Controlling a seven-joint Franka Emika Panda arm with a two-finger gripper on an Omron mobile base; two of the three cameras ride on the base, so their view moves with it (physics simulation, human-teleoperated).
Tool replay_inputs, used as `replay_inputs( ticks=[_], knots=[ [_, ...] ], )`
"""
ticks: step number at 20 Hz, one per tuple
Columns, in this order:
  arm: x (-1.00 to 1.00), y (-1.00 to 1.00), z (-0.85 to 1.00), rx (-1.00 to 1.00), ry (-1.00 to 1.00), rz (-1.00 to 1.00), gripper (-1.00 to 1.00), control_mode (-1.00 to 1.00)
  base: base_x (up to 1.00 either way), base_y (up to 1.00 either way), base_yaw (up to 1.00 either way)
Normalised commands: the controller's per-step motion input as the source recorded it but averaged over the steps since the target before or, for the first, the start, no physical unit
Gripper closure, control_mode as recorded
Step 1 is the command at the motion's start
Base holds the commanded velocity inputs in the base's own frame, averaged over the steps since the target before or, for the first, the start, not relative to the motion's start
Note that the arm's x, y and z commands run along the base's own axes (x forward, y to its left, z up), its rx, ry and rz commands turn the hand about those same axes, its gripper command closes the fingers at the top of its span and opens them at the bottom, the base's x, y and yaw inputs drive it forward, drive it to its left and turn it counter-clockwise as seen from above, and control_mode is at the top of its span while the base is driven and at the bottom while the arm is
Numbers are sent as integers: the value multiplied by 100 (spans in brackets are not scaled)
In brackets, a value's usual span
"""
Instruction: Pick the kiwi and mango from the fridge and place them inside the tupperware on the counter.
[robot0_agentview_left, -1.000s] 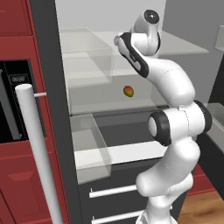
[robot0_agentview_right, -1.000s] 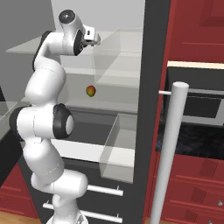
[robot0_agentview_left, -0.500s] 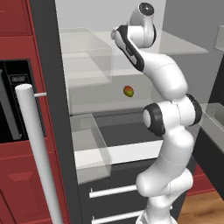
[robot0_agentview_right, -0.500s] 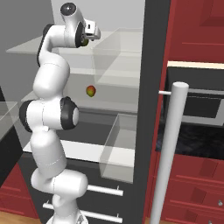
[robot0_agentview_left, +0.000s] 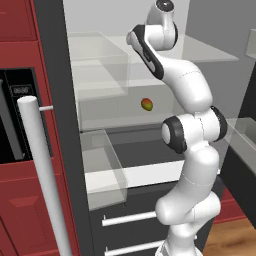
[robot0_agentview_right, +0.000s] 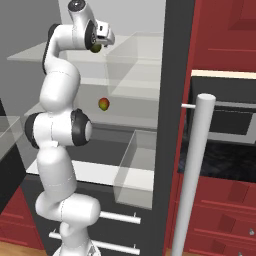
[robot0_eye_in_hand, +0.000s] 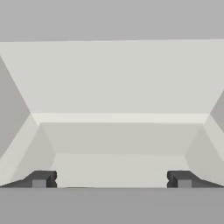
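The fridge (robot0_agentview_left: 55, 75) stands open with its pale inside in view. The mango (robot0_agentview_left: 146, 104) (robot0_agentview_right: 103, 104), red and yellow-green, lies on a middle see-through shelf. Below my raised hand a small brown-green kiwi (robot0_agentview_right: 96, 48) peeks out at the top shelf, partly hidden by the hand. My gripper (robot0_agentview_right: 106, 37) (robot0_eye_in_hand: 110, 180) points into the fridge's upper part. It is open, with both fingertips (robot0_eye_in_hand: 41, 179) far apart, nothing between them and pale fridge walls ahead. The tupperware is out of view.
The long pale bar handle (robot0_agentview_left: 42, 175) (robot0_agentview_right: 195, 175) rises close in front. A clear bin (robot0_agentview_left: 102, 170) (robot0_agentview_right: 135, 170) juts out at mid height above the drawers (robot0_agentview_left: 130, 217). Dark red cabinets hold a black built-in oven (robot0_agentview_left: 15, 120) (robot0_agentview_right: 225, 145). A door shelf (robot0_agentview_left: 242, 132) sticks out beside my arm.
My arm has straightened upward and the hand has risen toward the fridge's top shelf. The jaws stayed open. The mango has not moved.
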Motion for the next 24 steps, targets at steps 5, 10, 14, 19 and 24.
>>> replay_inputs(
  ticks=[5, 10, 14, 19, 24],
  knots=[
    [0, 0, -41, 0, 1, -2, -100, -100, 0, 0, 0],
    [8, 0, -37, 0, 0, 0, 100, -100, 0, 0, 0],
    [14, 0, -16, 0, -3, 0, 100, -100, 0, 0, 0],
    [-19, 0, -22, 0, -10, 0, 100, -100, 0, 0, 0],
    [-96, 0, -6, 0, -11, 0, 100, -100, 0, 0, 0]
  ],
)
